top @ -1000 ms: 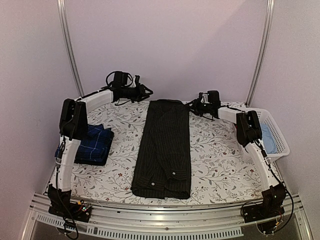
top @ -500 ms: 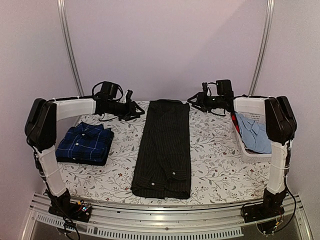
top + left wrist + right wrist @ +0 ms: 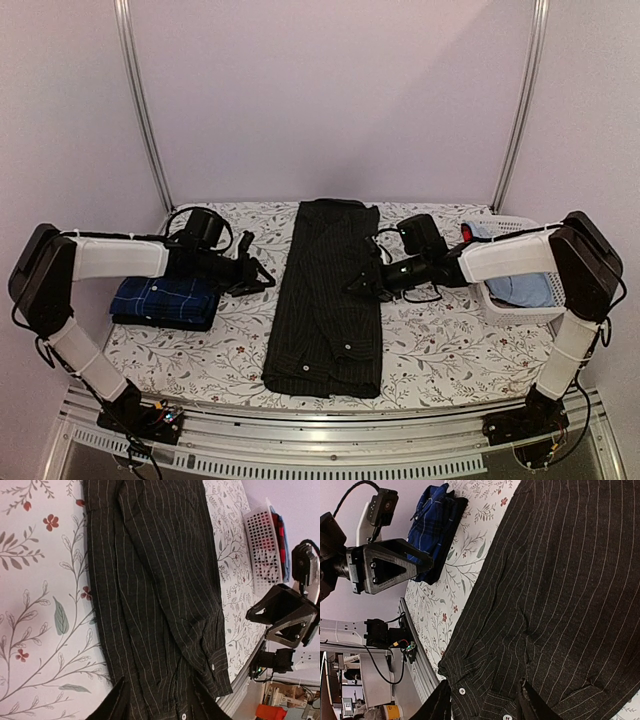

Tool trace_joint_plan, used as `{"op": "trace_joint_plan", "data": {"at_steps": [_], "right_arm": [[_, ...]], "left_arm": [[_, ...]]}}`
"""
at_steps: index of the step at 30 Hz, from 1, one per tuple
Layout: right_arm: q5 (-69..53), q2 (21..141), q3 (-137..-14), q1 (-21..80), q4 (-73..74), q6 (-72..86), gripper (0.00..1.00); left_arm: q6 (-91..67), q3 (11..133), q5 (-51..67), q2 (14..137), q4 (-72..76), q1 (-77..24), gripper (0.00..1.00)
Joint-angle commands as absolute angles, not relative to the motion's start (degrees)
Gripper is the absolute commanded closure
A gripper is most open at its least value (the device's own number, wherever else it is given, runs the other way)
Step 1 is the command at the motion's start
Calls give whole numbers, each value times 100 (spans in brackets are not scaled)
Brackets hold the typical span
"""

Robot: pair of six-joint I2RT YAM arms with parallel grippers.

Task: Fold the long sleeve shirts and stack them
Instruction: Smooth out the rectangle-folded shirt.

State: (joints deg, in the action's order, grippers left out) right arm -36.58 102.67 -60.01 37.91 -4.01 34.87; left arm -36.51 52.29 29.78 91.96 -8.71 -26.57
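Observation:
The black pinstriped long sleeve shirt [image 3: 325,300] lies as a long narrow strip down the middle of the table, cuffs and buttons at its near end. The navy checked long sleeve shirt [image 3: 160,298] sits folded at the left. My left gripper [image 3: 264,279] hovers just off the black shirt's left edge. My right gripper [image 3: 358,285] hangs over its right side. In the left wrist view the left gripper [image 3: 159,707] is open above the pinstriped cloth [image 3: 160,580]. In the right wrist view the right gripper [image 3: 485,707] is open above the cloth [image 3: 560,580], nothing pinched.
A white basket [image 3: 522,314] holding light blue cloth and something red stands at the table's right edge, also in the left wrist view [image 3: 262,545]. The navy shirt [image 3: 435,525] shows behind the left arm's wrist [image 3: 385,570]. A metal rail [image 3: 320,425] runs along the near edge.
Both arms have swung from the shirt's far end toward its middle, the left lowering and the right rising. The right jaws have spread wider; the left ones only slightly. Neither shirt has moved.

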Motion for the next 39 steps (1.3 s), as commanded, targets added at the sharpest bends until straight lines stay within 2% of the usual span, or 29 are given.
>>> {"op": "trace_joint_plan", "data": {"at_steps": [1,11,25,32,39], "right_arm": [[-3646,10439,-5730,3894,-892,3702,58],[-3337,11158,-5577,3964,-881,3848,63],[-2568,11474,-5861,3516,-71,3486,63],[-2842,10863,-5914,3619,290,3159,62],[-3116,9730,-4997,3855,213,3332,61]], "left_arm": [[-3739,4809,2780,8921,-563,-2846,61],[-3998,4354,2583,8849,-340,-3124,61],[-4050,4658,2693,9347,-133,-3159,61],[-3982,4664,2894,9356,-238,-3156,61],[-3919,4564,2956,9124,-427,-3164,61]]}}
